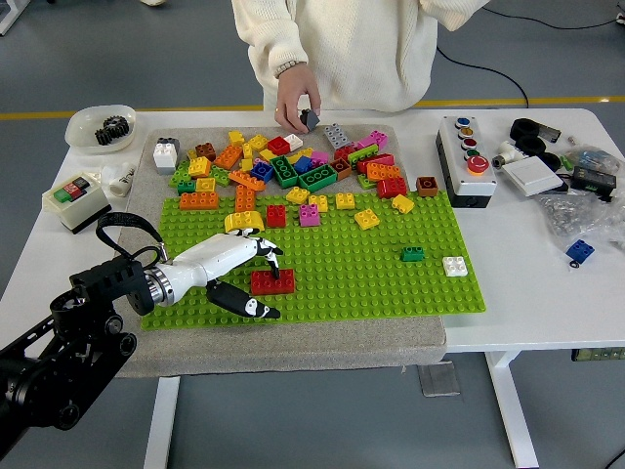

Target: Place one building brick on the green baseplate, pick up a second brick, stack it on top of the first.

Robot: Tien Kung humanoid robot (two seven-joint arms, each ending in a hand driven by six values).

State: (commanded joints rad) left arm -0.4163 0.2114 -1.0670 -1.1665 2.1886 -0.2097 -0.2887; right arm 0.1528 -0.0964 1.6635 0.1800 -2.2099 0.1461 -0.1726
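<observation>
Single head view, set high on the robot's side of the white table (508, 293) and facing forward and down. The table's near edge runs along the 6 o'clock side; its far edge, where a person (342, 49) stands, lies at 12 o'clock. The left arm (68, 332) enters from 8 o'clock. The camera sits at moderate range: the whole green baseplate (391, 288) fits centrally, with floor visible beyond. No second view is given for overlap.
</observation>
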